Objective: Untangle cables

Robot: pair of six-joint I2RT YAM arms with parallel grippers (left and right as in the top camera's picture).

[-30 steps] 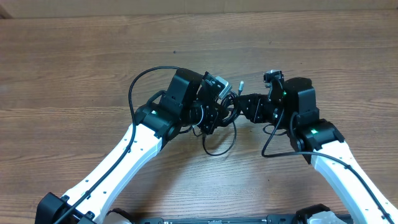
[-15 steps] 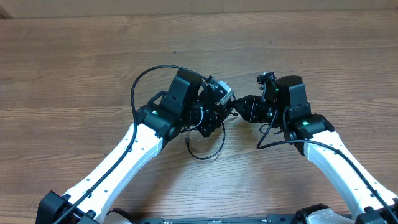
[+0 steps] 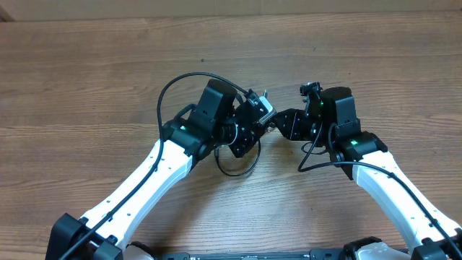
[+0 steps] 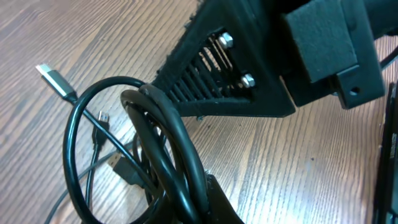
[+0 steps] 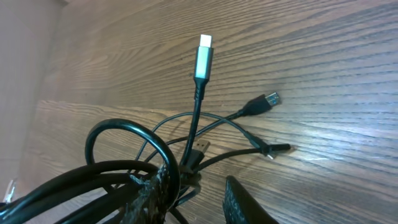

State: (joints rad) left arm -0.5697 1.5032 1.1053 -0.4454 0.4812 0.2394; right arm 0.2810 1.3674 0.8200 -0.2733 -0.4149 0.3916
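The cables are bunched in a knot at the middle of the counter, caught between the two hands. From the knot several ends fan out above the wood: one cord runs straight up to a silvery plug, a second bends off to a dark plug, and a third ends in a small thin tip. In the overhead view a slack loop of the same cords hangs above the wood just below the left hand. The thicker coils of the bundle hang over a rough-textured finger of the right hand. Its other finger stands apart from the first, so this hand is spread rather than pinching. In the left wrist view the coils arch over a dark finger, and the left hand is pressed together. The two hands almost touch tip to tip. Behind them the white left arm and right arm reach in from the near edge of the counter.
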